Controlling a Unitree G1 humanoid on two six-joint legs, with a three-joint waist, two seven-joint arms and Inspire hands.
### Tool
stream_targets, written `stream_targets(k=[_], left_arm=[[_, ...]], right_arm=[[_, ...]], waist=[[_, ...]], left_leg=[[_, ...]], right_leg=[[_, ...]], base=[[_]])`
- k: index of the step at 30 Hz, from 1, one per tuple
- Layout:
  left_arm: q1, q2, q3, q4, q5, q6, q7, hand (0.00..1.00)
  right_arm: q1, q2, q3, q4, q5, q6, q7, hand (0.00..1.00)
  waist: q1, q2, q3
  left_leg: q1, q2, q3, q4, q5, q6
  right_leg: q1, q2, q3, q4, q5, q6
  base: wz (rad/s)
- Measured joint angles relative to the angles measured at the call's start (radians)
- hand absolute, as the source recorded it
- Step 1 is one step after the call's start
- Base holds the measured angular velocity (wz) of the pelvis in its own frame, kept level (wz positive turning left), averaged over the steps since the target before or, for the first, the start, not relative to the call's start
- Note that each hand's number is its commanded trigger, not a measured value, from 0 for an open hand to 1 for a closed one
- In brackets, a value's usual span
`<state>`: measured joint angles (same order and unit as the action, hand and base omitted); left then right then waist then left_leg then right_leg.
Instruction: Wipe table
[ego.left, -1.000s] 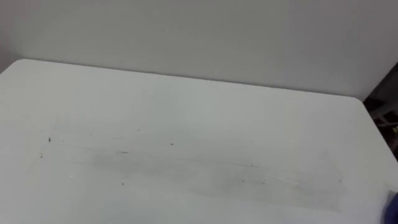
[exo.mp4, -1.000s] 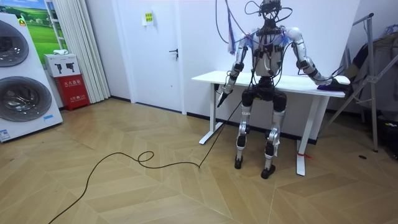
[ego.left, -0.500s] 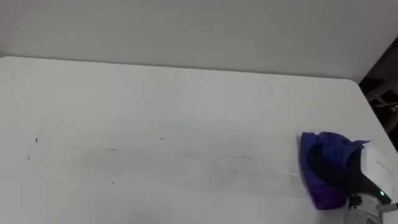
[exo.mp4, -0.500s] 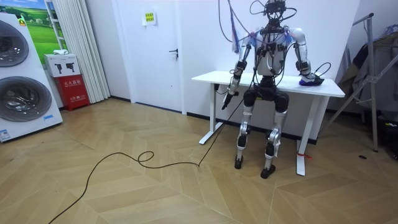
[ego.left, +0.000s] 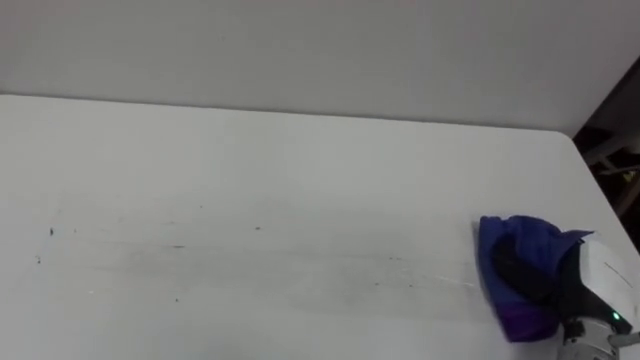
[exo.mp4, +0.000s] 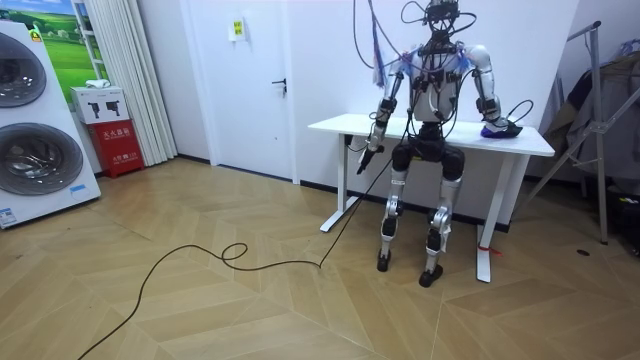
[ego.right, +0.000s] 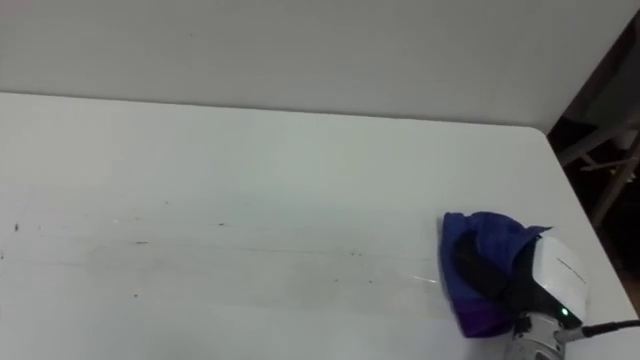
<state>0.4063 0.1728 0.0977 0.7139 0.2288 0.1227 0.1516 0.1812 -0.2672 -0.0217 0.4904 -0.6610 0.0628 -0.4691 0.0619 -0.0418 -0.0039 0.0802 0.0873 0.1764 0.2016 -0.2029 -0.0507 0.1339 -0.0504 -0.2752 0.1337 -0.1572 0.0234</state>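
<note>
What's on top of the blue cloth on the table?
The robot's right hand lies on the blue cloth, which rests on the white table. The cloth's middle and the tabletop under it are covered.

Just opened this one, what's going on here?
The robot stands at a white table, its right robot hand resting on a blue cloth near the table's right end. Faint dark specks mark the middle of the tabletop. The left robot hand hangs just below the table's near edge.
</note>
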Motion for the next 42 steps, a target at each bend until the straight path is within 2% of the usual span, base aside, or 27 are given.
stream_targets(k=[7, 10, 14, 16, 18, 22, 26, 33, 37, 40, 42], left_arm=[[-0.010, 0.000, 0.000, -0.019, -0.025, 0.000, 0.000, 0.00], [-0.017, 0.000, 0.001, -0.023, -0.051, -0.002, -0.001, 0.00], [-0.026, -0.002, 0.026, -0.023, -0.054, -0.020, -0.009, 0.00], [-0.039, -0.004, 0.047, -0.013, -0.068, -0.021, -0.010, 0.00], [-0.048, -0.004, 0.072, 0.005, -0.073, -0.021, -0.008, 0.00], [-0.057, -0.007, 0.109, 0.019, -0.110, -0.051, -0.008, 0.00], [-0.050, -0.009, 0.139, 0.030, -0.111, -0.058, -0.010, 0.00], [-0.042, -0.010, 0.144, 0.063, -0.112, -0.058, -0.010, 0.00], [-0.046, -0.022, 0.213, 0.100, -0.108, -0.059, -0.010, 0.00], [-0.045, -0.023, 0.243, 0.105, -0.129, -0.059, -0.010, 0.00], [-0.040, -0.023, 0.250, 0.105, -0.139, -0.057, -0.012, 0.00]], right_arm=[[0.014, -0.002, -0.020, -0.079, -0.024, 0.017, 0.076, 0.00], [0.037, -0.002, -0.031, -0.143, -0.020, 0.022, 0.123, 0.00], [0.062, -0.001, -0.062, -0.248, -0.034, 0.021, 0.211, 0.00], [0.074, -0.001, -0.075, -0.314, -0.028, 0.020, 0.237, 0.00], [0.073, -0.002, -0.092, -0.364, -0.006, 0.016, 0.260, 0.00], [0.068, -0.011, -0.160, -0.479, 0.038, -0.008, 0.290, 0.00], [0.034, -0.015, -0.215, -0.519, 0.085, -0.011, 0.298, 0.00], [0.021, -0.016, -0.302, -0.563, 0.108, -0.010, 0.295, 0.00], [0.021, -0.054, -0.372, -0.577, 0.141, -0.010, 0.284, 0.00], [0.016, -0.067, -0.444, -0.571, 0.168, -0.010, 0.238, 0.00], [0.016, -0.073, -0.469, -0.546, 0.189, -0.008, 0.209, 0.00]], waist=[[-0.021, -0.003, -0.0017], [-0.028, -0.003, -0.0024], [-0.031, -0.007, -0.0034], [-0.031, -0.006, 0.0047], [-0.037, -0.008, 0.0056], [-0.048, -0.019, 0.0093], [-0.057, -0.028, 0.0086], [-0.074, -0.035, 0.0047], [-0.089, -0.047, 0.0098], [-0.100, -0.066, 0.0134], [-0.108, -0.073, 0.0117]], left_leg=[[0.003, -0.004, -0.012, 0.003, 0.000, 0.000], [0.003, -0.004, -0.007, -0.002, 0.000, 0.000], [0.004, -0.003, 0.017, -0.015, 0.002, 0.001], [0.009, -0.003, 0.031, -0.018, 0.004, 0.002], [0.011, -0.004, 0.040, -0.024, 0.005, 0.002], [0.014, -0.010, 0.044, -0.037, 0.009, 0.005], [0.017, -0.011, 0.044, -0.034, 0.010, 0.006], [0.020, -0.011, 0.044, -0.035, 0.010, 0.007], [0.020, -0.011, 0.052, -0.036, 0.010, 0.007], [0.019, -0.011, 0.053, -0.036, 0.010, 0.007], [0.018, -0.011, 0.053, -0.035, 0.010, 0.007]], right_leg=[[0.005, -0.001, -0.001, 0.001, 0.000, 0.000], [0.003, -0.002, 0.001, 0.002, -0.001, 0.001], [-0.012, -0.002, 0.028, 0.012, -0.001, 0.001], [-0.023, -0.003, 0.043, 0.021, -0.001, 0.001], [-0.029, -0.004, 0.051, 0.025, -0.001, 0.001], [-0.034, -0.010, 0.052, 0.032, -0.003, 0.005], [-0.034, -0.011, 0.053, 0.034, -0.004, 0.006], [-0.032, -0.011, 0.053, 0.039, -0.004, 0.006], [-0.038, -0.011, 0.059, 0.040, -0.004, 0.006], [-0.039, -0.011, 0.061, 0.037, -0.004, 0.006], [-0.041, -0.012, 0.062, 0.038, -0.004, 0.006]], base=[[0.02], [-0.04], [-0.16], [-0.23], [-0.14], [0.00], [0.00], [0.00], [-0.06], [0.00], [-0.02]])
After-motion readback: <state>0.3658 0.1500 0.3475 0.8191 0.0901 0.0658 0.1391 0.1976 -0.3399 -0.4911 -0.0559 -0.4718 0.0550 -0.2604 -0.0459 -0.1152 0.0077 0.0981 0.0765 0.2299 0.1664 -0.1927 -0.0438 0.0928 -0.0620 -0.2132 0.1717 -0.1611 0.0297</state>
